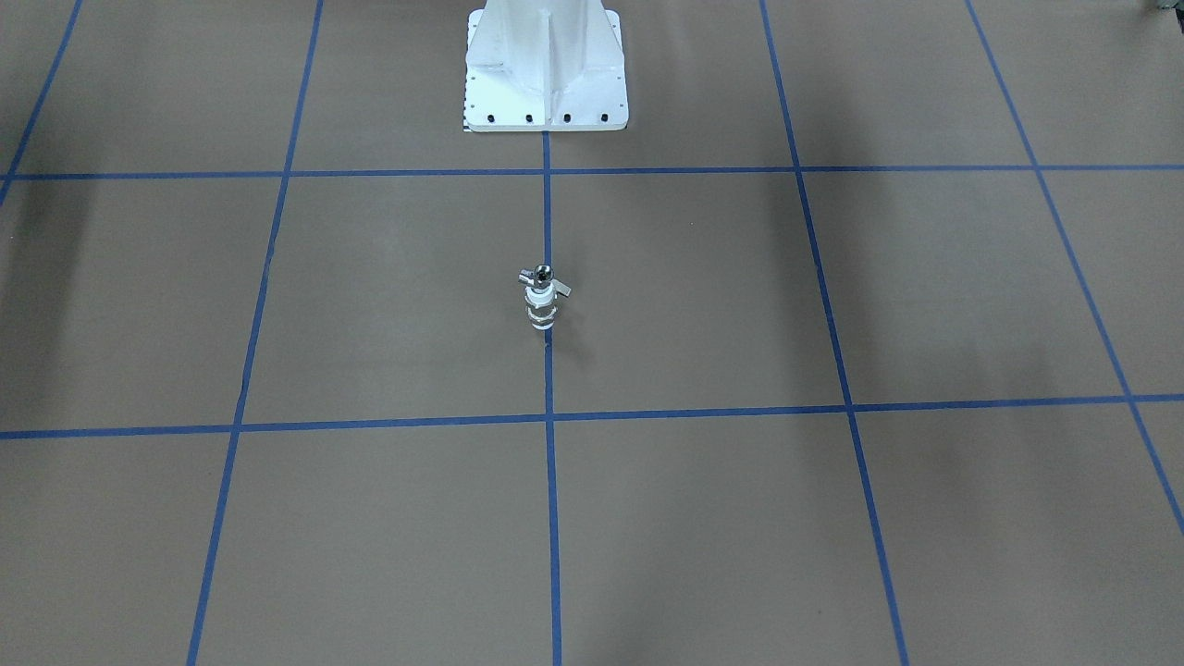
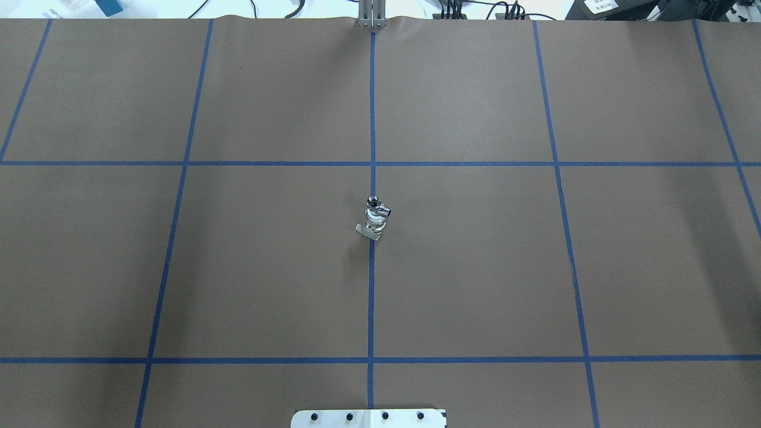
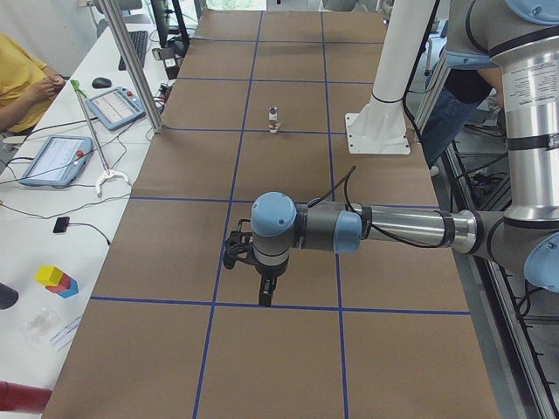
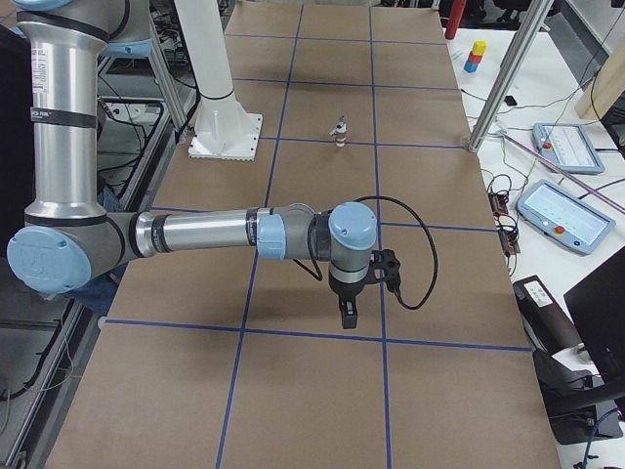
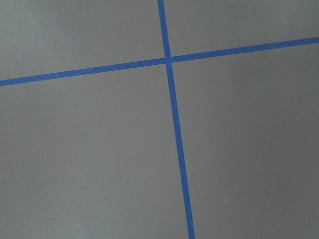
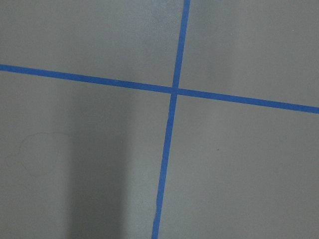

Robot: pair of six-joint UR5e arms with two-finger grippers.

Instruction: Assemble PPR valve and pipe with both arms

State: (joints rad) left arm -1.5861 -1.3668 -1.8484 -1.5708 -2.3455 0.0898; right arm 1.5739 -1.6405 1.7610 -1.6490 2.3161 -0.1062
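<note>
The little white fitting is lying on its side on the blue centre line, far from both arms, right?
No: the PPR valve stands upright, not on its side, as the exterior left view shows. It is on the blue centre line, far from the left arm and right arm.

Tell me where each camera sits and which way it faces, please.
Front-facing: across the table, facing the robot; pedestal at top, PPR valve central.
Overhead: behind the robot, looking forward; pedestal foot only.
Exterior left: table's left end; left arm, left gripper near.
Exterior right: right end; right arm, right gripper near.
Left wrist: looks down on tape crossing; no fingers.
Right wrist: likewise.
Shared: exterior views all show the PPR valve.
</note>
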